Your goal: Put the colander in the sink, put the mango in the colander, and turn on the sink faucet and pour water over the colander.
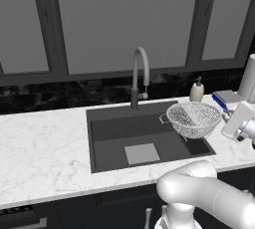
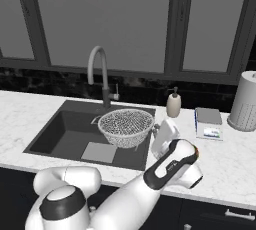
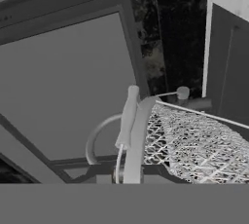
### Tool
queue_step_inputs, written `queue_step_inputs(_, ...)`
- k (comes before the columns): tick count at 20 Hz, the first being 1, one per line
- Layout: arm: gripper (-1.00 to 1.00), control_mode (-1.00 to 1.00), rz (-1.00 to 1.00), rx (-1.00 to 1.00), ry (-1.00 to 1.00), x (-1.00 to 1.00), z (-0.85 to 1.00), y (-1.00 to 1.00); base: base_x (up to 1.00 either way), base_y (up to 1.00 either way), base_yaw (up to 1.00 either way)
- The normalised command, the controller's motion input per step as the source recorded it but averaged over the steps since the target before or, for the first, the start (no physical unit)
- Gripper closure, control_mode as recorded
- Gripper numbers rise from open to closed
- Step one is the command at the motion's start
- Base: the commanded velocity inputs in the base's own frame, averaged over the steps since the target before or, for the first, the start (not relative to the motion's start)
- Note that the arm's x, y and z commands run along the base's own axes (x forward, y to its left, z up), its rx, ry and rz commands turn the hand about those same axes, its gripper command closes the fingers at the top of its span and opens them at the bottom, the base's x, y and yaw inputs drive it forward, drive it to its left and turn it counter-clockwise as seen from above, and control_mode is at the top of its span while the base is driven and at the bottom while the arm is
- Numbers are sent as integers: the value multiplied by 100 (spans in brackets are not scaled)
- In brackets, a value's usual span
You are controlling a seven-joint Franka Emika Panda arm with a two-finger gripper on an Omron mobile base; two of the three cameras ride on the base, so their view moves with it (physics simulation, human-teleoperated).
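The colander (image 1: 194,118) (image 2: 126,125), a round wire-mesh bowl, hangs tilted over the right part of the dark sink (image 1: 114,133) (image 2: 60,134), above its floor. My gripper (image 1: 225,117) (image 2: 157,128) is shut on the colander's right rim handle and reaches in from the counter side. In the hand view the mesh (image 3: 194,145) lies close at the lower right, with the sink faucet (image 3: 95,138) arching beyond it. The tall gooseneck faucet (image 1: 140,73) (image 2: 100,69) stands behind the sink, and no water runs from it. The mango is hidden.
A white soap pump bottle (image 1: 196,91) (image 2: 173,105) stands behind the sink's right corner. Right of it are a blue-and-white box (image 1: 225,97) (image 2: 209,124) and a tall white cylinder (image 1: 249,77) (image 2: 245,101). White marble counter (image 1: 45,148) stretches left of the sink.
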Motion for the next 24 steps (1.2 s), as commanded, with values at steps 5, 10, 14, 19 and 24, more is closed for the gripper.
queue_step_inputs(5,100,-100,0,2,0,28,-33,51,0,0,0)
queue_step_inputs(10,100,-100,0,1,0,40,-24,59,0,0,0)
queue_step_inputs(14,100,-100,0,2,0,49,-9,45,0,0,0)
queue_step_inputs(19,100,-100,0,0,1,42,-1,50,0,0,0)
queue_step_inputs(24,100,-100,1,-2,4,9,-12,43,0,0,0)
